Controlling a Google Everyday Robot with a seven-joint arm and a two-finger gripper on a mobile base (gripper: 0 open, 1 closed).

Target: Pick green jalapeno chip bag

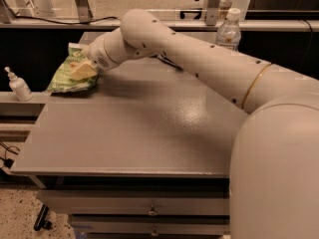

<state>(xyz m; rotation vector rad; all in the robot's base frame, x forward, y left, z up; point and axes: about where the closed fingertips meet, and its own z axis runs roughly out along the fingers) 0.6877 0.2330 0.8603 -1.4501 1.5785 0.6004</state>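
The green jalapeno chip bag [68,77] lies crinkled at the far left edge of the grey table [139,133], its white top edge toward the back. My gripper [81,68] sits right on top of the bag, its cream-coloured fingers [82,71] over the bag's middle. My white arm reaches in from the right foreground across the table. The dark blue chip bag [167,61] is mostly hidden behind my arm at the table's back.
A clear water bottle [229,30] stands at the back right. A small white pump bottle [19,85] stands on a ledge just left of the table. Metal frame legs rise behind. Drawers sit under the table's front edge.
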